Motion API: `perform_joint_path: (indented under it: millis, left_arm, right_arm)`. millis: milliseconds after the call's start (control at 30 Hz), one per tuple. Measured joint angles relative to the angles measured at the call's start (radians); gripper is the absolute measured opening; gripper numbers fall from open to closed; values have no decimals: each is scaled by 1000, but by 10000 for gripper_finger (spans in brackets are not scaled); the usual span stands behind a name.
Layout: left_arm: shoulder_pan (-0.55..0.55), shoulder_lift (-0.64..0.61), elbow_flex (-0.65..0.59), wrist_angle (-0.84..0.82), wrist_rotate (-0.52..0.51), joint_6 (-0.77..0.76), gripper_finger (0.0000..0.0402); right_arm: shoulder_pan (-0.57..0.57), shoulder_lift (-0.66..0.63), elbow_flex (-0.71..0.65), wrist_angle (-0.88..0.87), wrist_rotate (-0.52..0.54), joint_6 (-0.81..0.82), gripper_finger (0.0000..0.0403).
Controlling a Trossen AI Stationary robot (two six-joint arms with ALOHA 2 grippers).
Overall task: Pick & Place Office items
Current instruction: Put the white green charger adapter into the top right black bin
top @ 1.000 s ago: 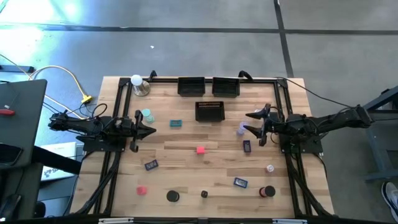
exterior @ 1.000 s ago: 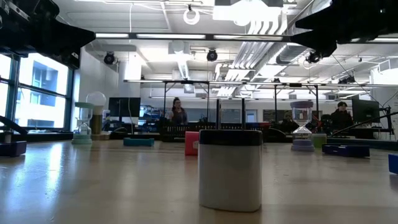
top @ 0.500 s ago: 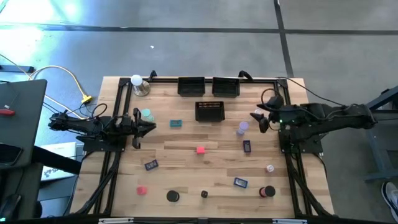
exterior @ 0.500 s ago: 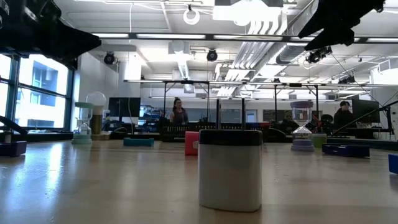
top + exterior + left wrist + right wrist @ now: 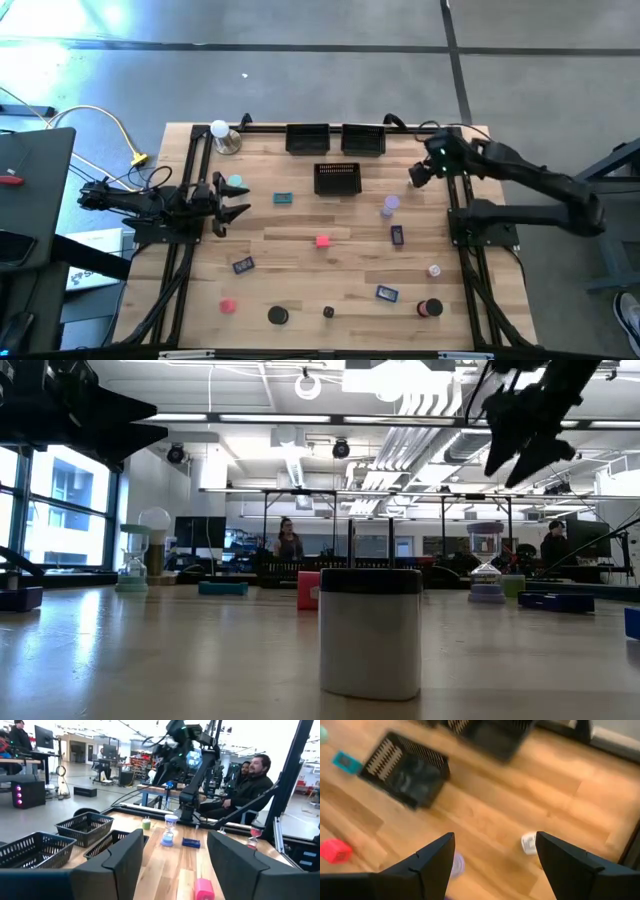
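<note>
While nothing is yet held, the dark left gripper [image 5: 232, 199] hangs at the table's left edge with its fingers spread wide, empty, just beside the small teal hourglass-like piece [image 5: 236, 184]. To its right lie the flat teal block [image 5: 284, 198] and, nearer the table's middle, the pink-red cube [image 5: 322, 241], with a black mesh tray [image 5: 337, 179] standing behind it and two more trays along the back edge. Further right stand the lavender hourglass-like piece [image 5: 389, 207] and a dark blue rectangular block [image 5: 397, 235]. The other office items are scattered along the front of the wooden table [image 5: 300, 275]. The dark right gripper [image 5: 420, 174] is raised high near the back right corner, its fingers also apart and carrying nothing.

The pieces are tiny and the upright ones look top-heavy; a descent slightly off centre would likely tip the lavender piece or send it rolling, and a low sweep could clip the nearest tray.
</note>
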Motion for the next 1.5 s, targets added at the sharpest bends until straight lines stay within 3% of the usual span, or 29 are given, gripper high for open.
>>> perform_joint_path:
  millis: [200, 333, 933, 1500]
  left_arm:
    - [0, 0, 0, 20, 0, 0, 221]
    - [0, 0, 0, 22, 3, 0, 221]
    - [0, 0, 0, 22, 3, 27, 221]
    - [0, 0, 0, 22, 2, 24, 221]
  right_arm:
    - [-210, 142, 0, 0, -185, -136, 266]
    - [-258, 242, 0, 0, -187, -218, 265]
    - [-269, 523, -1, -4, -153, -293, 265]
    - [-266, 585, -19, -5, -110, -323, 265]
